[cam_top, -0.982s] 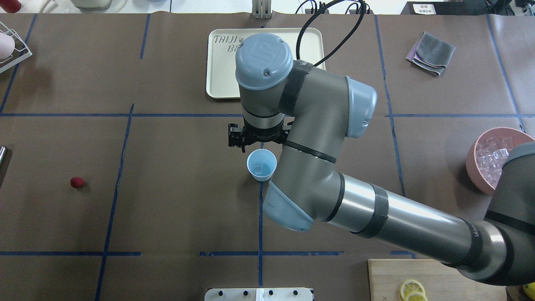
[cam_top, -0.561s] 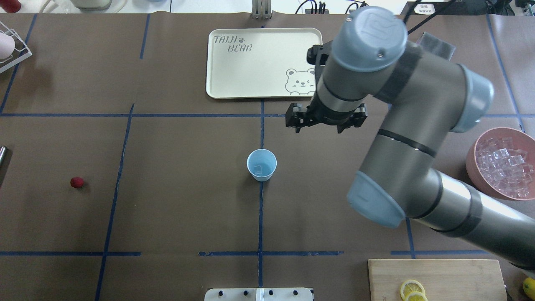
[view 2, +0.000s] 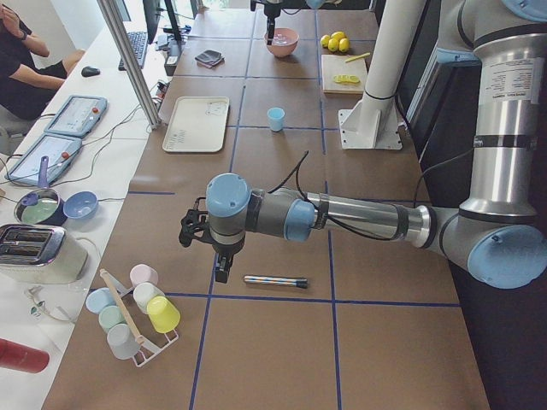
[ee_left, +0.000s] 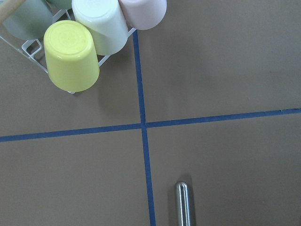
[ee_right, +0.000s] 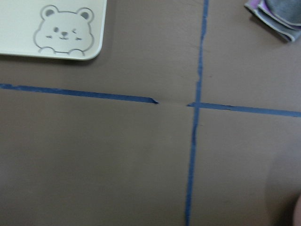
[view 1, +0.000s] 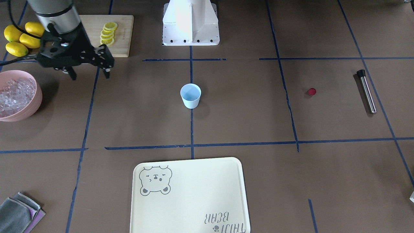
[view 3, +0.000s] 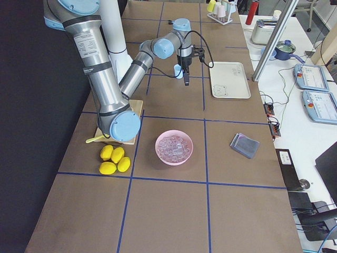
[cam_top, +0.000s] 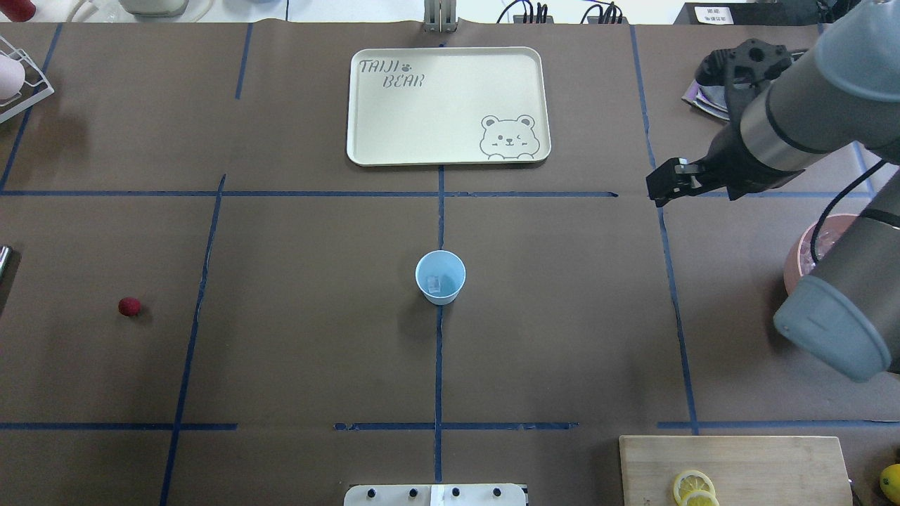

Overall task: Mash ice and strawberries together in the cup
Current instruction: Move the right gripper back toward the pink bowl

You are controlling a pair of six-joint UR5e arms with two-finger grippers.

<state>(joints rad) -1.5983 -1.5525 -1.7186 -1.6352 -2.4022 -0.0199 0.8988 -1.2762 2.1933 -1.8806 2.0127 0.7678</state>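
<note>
On the brown desk [view 1: 242, 123], I'd drop the empty right hand [view 1: 90, 75], fingers [view 1: 106, 72] spread, straight over the bowl [view 1: 38, 97] ice [view 1: 16, 92], pinching one cube.

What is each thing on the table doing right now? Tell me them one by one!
cup: upright, one ice cube inside
strawberry: on the table, outside the cup
pink bowl: full of ice
metal muddler: lying flat, untouched
tray: nothing on it
right tool: open, holding nothing
left tool: cannot tell whether open or shut
</note>
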